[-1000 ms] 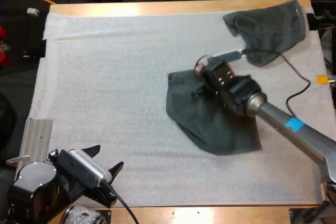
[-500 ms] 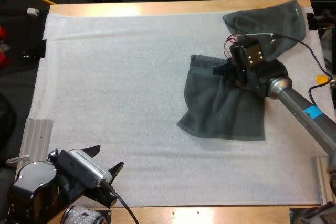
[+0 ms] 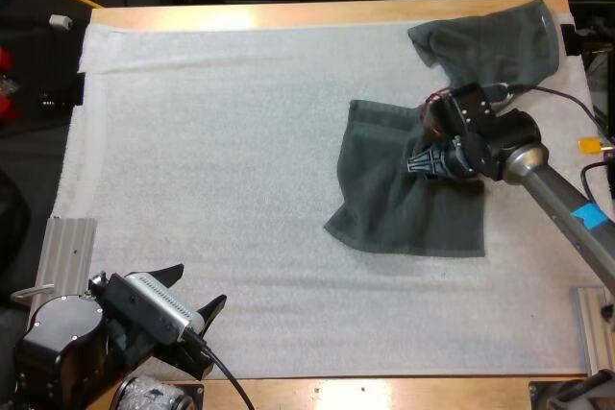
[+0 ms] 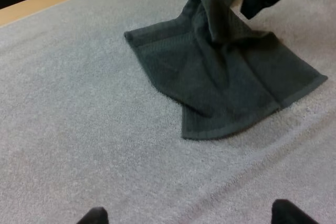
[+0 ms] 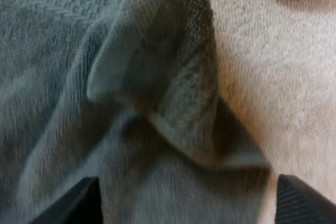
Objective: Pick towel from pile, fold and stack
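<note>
On the white mat (image 3: 211, 189), 1 pulled-out towel (image 3: 404, 208) is lying unfolded near 3 o'clock, the crumpled pile (image 3: 490, 45) is waiting at 1 o'clock, and with the right gripper (image 3: 425, 162) hovering spread-fingered over that towel and the left gripper (image 3: 195, 287) idling agape at 7 o'clock, folding and stacking are looking undone.

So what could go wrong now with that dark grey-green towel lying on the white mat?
The dark grey-green towel isn't flat: a raised wrinkle sits under the open right gripper, so a fold started here may come out lopsided. The crumpled second towel at the far corner of the white mat lies close by; a grab near that edge might catch it.
</note>
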Controlling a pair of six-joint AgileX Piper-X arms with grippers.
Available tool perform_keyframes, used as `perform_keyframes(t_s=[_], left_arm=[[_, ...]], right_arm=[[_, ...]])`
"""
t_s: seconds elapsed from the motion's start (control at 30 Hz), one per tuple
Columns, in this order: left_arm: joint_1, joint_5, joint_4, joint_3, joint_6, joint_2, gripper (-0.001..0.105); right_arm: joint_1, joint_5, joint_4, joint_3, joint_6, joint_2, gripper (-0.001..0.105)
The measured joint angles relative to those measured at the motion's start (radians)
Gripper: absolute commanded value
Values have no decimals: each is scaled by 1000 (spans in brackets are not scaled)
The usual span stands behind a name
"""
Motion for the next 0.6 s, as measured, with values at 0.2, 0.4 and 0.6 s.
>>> perform_keyframes(t_s=[0.2,0.4,0.6], left_arm=[[0,0,0,0,0,0,59],[0,0,0,0,0,0,59],[0,0,0,0,0,0,59]], right_arm=[[0,-2,23,83,1,-97,65],[0,-4,28,255,54,-212,65],[0,-27,-7,396,138,-286,64]])
